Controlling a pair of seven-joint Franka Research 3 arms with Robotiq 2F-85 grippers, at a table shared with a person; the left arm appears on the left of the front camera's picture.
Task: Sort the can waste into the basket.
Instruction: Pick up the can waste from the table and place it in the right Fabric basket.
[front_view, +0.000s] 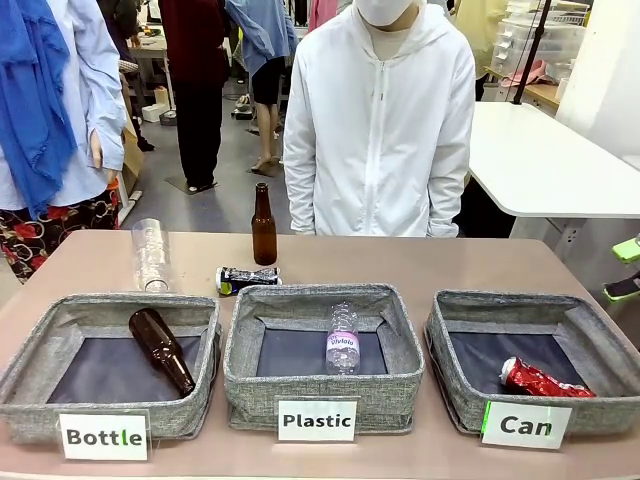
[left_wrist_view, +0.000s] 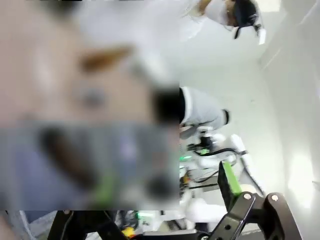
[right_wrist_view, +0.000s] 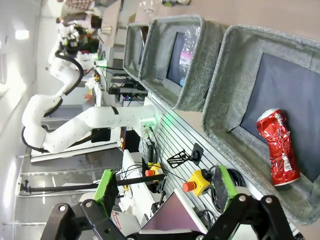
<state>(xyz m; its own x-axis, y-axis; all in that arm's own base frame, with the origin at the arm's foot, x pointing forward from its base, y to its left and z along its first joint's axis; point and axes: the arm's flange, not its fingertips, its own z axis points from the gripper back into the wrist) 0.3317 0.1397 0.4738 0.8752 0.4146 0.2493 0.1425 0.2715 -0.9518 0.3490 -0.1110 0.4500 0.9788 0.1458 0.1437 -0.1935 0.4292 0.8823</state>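
Baskets of grey woven fabric, three in all, stand side by side along the near edge of a brown bench (front_view: 420, 265). Each is rectangular, with a dark lining and a white front card. From the robot's left they are the Bottle basket (front_view: 30, 415), the Plastic basket (front_view: 250, 395) and the Can basket (front_view: 600, 415).

Two small metal drink cans are in view. The crushed, shiny red can (front_view: 540, 380) lies on its side inside the Can basket. The black can (front_view: 247, 279), with blue, white and yellow-green marks, lies on its side on the bench just behind the Plastic basket's far left corner; its print is too small to read.

There are two brown glass bottles: the lying bottle (front_view: 160, 350) slants across the Bottle basket, and the upright bottle (front_view: 264, 228) stands on the bench behind the black can. One clear plastic bottle (front_view: 342, 340) with a purple label rests in the Plastic basket. One clear crumpled container (front_view: 150, 255) stands behind the Bottle basket; whether it is a bottle or a cup is hard to tell.

One person (front_view: 380, 130) in a white hooded jacket stands at the far side, hands hidden behind the bench edge.

The right tool (right_wrist_view: 165, 185) has its green-padded fingers spread wide with nothing between them. On the left tool (left_wrist_view: 167, 190), one green pad (left_wrist_view: 229, 180) is sharp while the other side is lost in a large blurred patch; its black links stand wide apart, open.
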